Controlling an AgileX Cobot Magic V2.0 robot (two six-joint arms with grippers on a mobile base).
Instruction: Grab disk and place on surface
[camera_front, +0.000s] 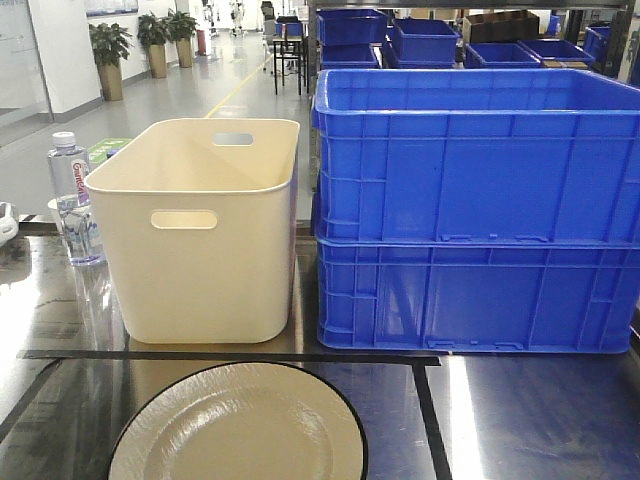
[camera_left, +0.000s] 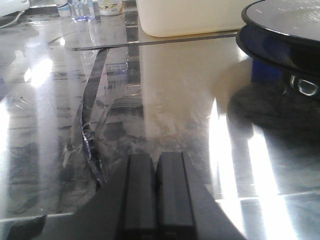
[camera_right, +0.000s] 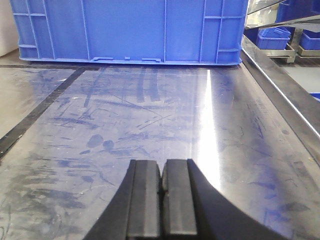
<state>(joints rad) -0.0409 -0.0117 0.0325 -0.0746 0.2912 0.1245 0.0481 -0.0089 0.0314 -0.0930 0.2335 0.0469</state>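
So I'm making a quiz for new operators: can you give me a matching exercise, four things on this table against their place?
Things:
1. plate
2. cream bin
3. blue crates
4. water bottle

Places:
A. stacked at back right
B. far left, beside the bin
C. nearest the front camera, front centre
D. back, left of the crates

Pairs: 1-C, 2-D, 3-A, 4-B

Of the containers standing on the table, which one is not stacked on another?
The cream tub with oval handle holes stands alone, directly on the dark tabletop. The two blue crates to its right are stacked, one upon the other.
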